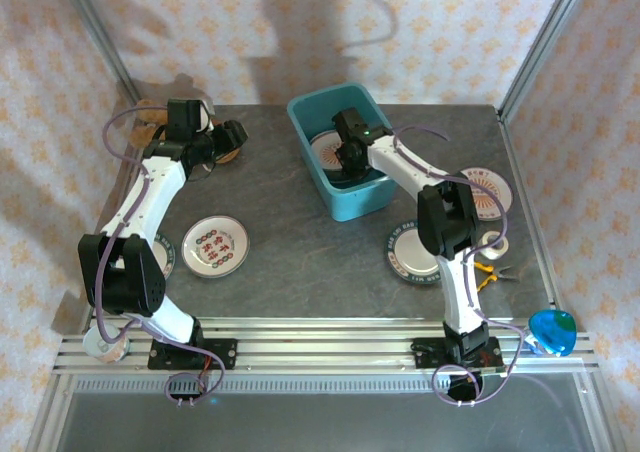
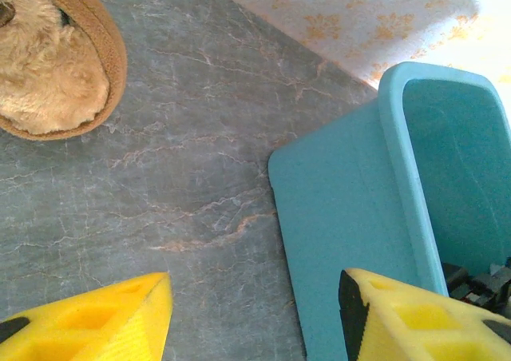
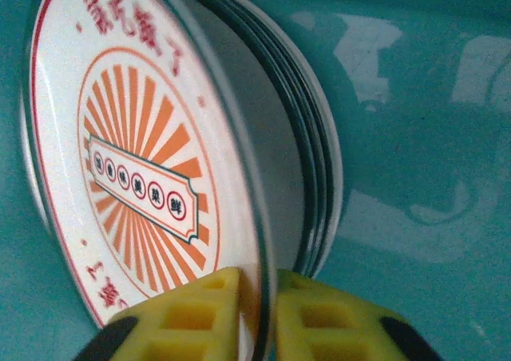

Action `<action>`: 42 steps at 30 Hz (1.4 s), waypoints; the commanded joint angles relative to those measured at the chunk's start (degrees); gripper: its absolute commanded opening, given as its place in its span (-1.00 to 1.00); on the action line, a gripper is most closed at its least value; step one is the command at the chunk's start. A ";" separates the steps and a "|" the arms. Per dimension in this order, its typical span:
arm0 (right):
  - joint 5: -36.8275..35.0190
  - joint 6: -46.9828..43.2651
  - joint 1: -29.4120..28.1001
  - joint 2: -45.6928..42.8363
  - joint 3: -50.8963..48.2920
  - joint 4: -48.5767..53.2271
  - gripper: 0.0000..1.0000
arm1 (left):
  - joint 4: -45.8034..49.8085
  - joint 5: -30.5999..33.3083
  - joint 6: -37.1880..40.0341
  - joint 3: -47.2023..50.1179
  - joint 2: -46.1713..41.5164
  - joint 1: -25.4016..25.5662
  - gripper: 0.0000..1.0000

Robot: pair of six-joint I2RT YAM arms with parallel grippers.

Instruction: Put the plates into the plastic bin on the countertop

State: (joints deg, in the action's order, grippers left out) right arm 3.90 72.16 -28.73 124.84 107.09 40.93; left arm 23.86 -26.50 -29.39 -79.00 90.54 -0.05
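Right wrist view shows us our right gripper [image 3: 257, 313] pinching the rim of an orange sunburst plate [image 3: 136, 161], tilted over a stack of plates [image 3: 319, 153] inside the plastic bin [image 3: 423, 137]. Our left gripper [image 2: 254, 313] hangs spread and empty over the countertop [image 2: 176, 177], beside the bin.

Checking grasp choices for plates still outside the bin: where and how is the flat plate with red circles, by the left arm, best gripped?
Likely by its raised rim. The red-circle plate lies flat on the countertop, so only the rim offers a pinch. Come straight down at its right edge, one finger inside the rim and one outside; bare surface there leaves room.
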 commanded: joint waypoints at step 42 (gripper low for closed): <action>-6.10 -30.67 -0.86 -29.56 -24.83 -19.98 0.35 | 23.01 26.13 -32.67 37.56 -33.33 2.23 0.28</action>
State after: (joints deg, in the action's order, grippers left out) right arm -2.11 44.93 -29.47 98.63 84.03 24.23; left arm 44.88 -4.89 -56.03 -43.83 61.39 1.89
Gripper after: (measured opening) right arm 0.676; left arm 0.639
